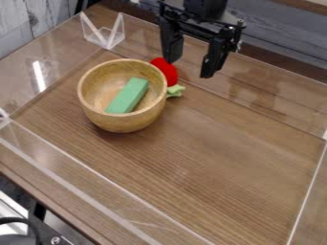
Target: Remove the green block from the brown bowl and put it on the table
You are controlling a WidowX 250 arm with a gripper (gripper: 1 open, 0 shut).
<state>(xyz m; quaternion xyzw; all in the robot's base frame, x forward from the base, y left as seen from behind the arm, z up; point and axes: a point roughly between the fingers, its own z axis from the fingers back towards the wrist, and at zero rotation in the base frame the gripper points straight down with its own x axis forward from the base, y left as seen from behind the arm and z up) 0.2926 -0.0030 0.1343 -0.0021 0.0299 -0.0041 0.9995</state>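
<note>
You can make out small pale marks on the black gripper [196, 59], but they are too small to read. Its 2 jaws are spread wide, with bare table [211, 153] visible between them, and they hang near the top of the view, to the right of the bowl [113, 123].

Your green block [126, 97] is inside the bowl, lying at a slant, its long side running from lower left to upper right in the view. The bowl is round and light tan, with a thick rim, and sits on the left part of the table. The rim and wall stand all around your block.

Just beside the bowl, on its upper right, you have 1 red toy [163, 71] with green leaves at its lower end. It lies between the bowl and the jaws as you see them; you cannot tell whether it touches the bowl. The left jaw in the view hangs close over the toy, and you cannot tell its height above it.

At the upper left, you see a clear piece [102, 32] with pale edges near the table's border. Black cables [29, 222] curve through the lower left corner, outside the table edge and well apart from the bowl.
</note>
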